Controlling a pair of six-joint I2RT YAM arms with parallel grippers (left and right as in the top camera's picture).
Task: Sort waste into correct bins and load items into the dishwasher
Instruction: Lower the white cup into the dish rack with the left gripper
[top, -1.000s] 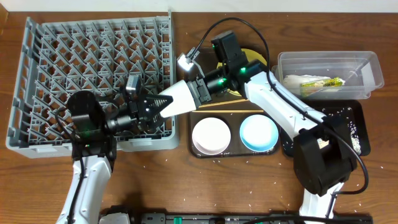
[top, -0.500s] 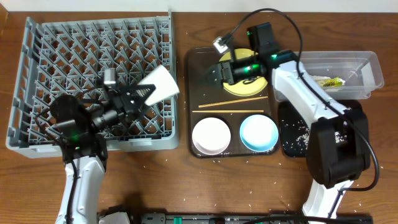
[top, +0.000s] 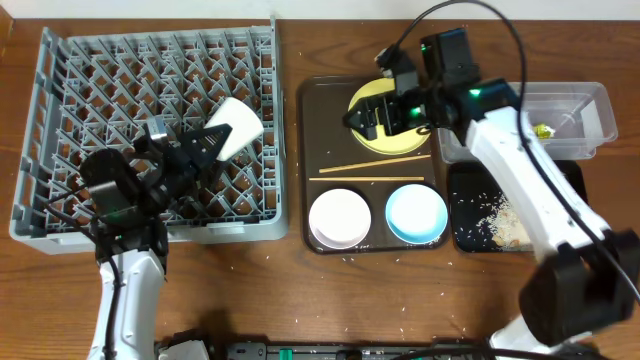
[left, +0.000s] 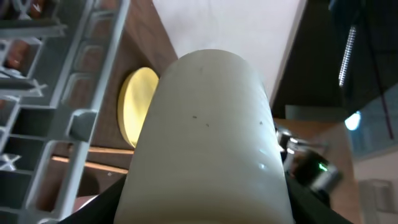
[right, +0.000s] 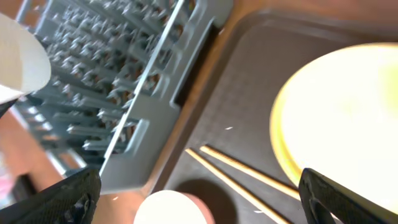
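My left gripper is shut on the small white cup and holds it tilted over the right part of the grey dishwasher rack. In the left wrist view the cup fills the frame between the fingers. My right gripper hangs open and empty above the left edge of the yellow plate. Its wrist view shows the plate, the chopsticks and the white bowl below the open gripper. The light blue bowl sits beside the white bowl.
The plate, chopsticks and both bowls lie on a dark brown serving tray. At right stands a clear tub with a green-and-yellow wrapper. In front of it lies a black tray with rice. Loose grains dot the table.
The right gripper let go of the cup, opened wide and drew back right over the plate. The left arm carried the cup left, over the rack.
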